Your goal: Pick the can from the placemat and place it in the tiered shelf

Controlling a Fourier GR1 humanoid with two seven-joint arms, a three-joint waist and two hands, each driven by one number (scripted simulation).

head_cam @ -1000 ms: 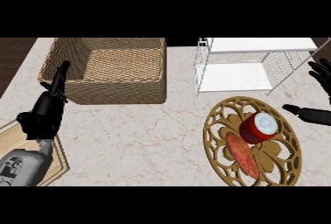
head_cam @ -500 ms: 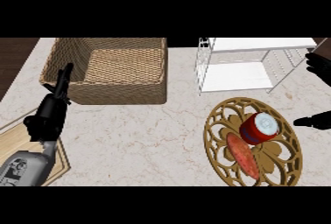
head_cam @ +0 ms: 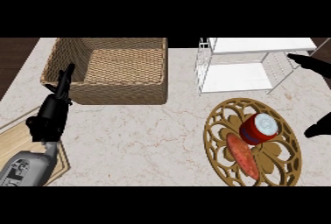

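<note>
A red can [head_cam: 258, 128] with a white top stands on the round, golden openwork placemat [head_cam: 223, 120] at the lower right. A red oblong thing [head_cam: 242, 156] lies on the mat just in front of the can. The white wire tiered shelf [head_cam: 242, 65] stands behind the mat at the upper right. My right hand [head_cam: 313, 66] shows only at the right edge, one black part by the shelf and one part near the can's right side; it holds nothing. My left hand [head_cam: 55, 109] rests open at the left, fingers pointing up along the basket's corner.
A large wicker basket [head_cam: 110, 70] sits at the back left, close to the left hand. A wooden board [head_cam: 19, 142] lies under the left forearm at the lower left. Marble counter [head_cam: 142, 140] stretches between basket and mat.
The right hand's upper part now reaches further left, toward the shelf, and its lower part sits slightly further right. The left hand and the can stay where they were.
</note>
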